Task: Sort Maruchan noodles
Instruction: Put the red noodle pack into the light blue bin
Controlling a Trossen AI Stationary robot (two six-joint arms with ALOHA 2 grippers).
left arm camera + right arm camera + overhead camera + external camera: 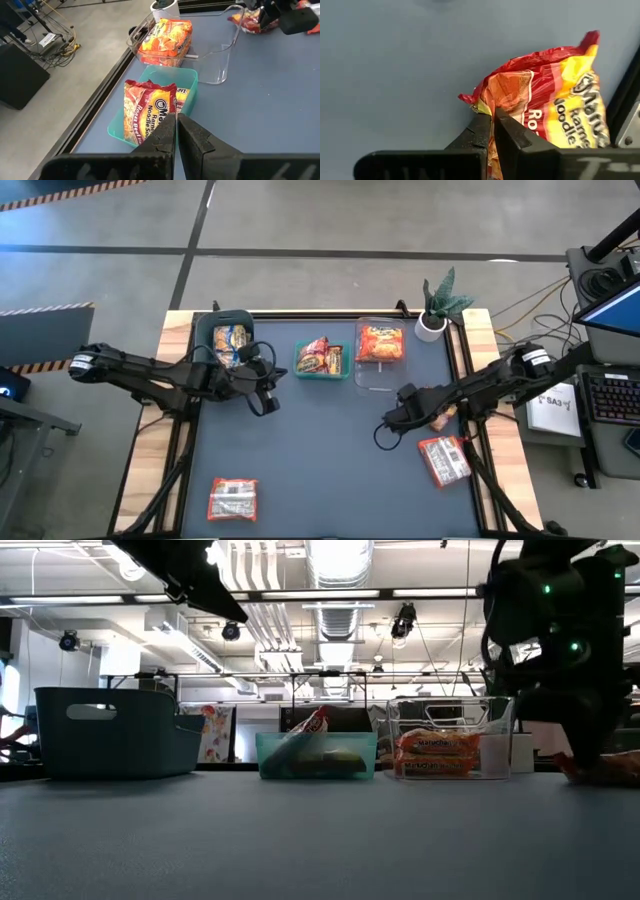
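Note:
My right gripper (493, 122) is shut on a red-and-yellow noodle packet (555, 95) near the table's right edge, seen under the arm in the high view (441, 420). My left gripper (176, 122) is shut and holds nothing; it hovers near the dark bin (230, 338), which has packets in it. The teal bin (322, 361) holds red-and-yellow packets (150, 107), one leaning up against its wall. The clear bin (380, 352) holds orange packets (167, 37). Two red-and-white packets lie flat on the table (445, 460) (233, 500). My right gripper pinches the red-and-yellow packet between its two fingers at one crimped end (497, 100), coming from above and pointing down. The wrapper crumples up around the fingers. In the low view the packet (610, 768) sits at about table height; whether it is lifted clear I cannot tell.
A small potted plant (440, 305) stands at the far right corner behind the clear bin. The three bins line the far edge. The dark mat's middle and near part (330, 470) lie open between the two red-and-white packets.

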